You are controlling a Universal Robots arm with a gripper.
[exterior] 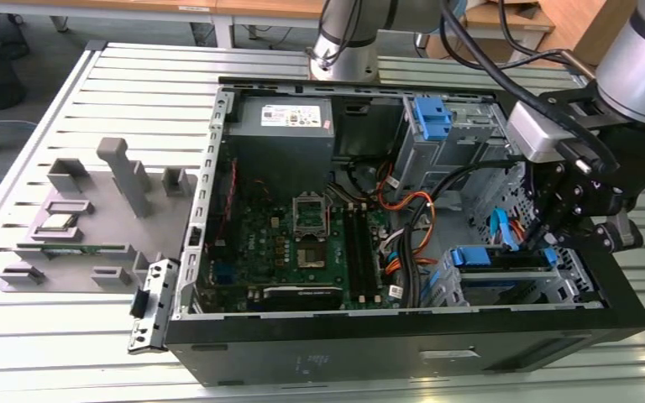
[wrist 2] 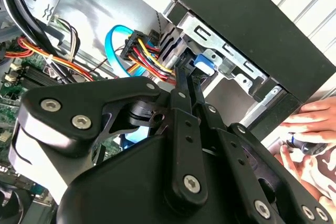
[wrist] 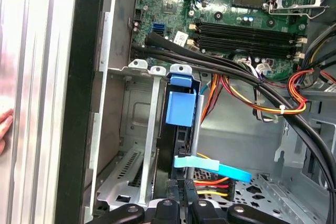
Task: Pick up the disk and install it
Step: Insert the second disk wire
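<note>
Cables: a black bundle (wrist: 220,66) and red-yellow wires (wrist: 273,103) run across the open case (exterior: 412,336), close beside the drive cage (wrist: 137,129); a light-blue flat cable (wrist: 215,167) lies across the near end of the disk.
Cage: the disk (wrist: 180,107) stands on edge in a slot, blue bracket outward, at the exterior view's right near corner of the case.
Gripper (wrist: 181,203): fingers close together on the disk's edge, it seems; true grip cannot be told.
Board (exterior: 300,243): fills the case's left half.
Hand (wrist 2: 310,129): rests outside the case wall.
Grey tray (exterior: 87,218): left of the case, on the table.
</note>
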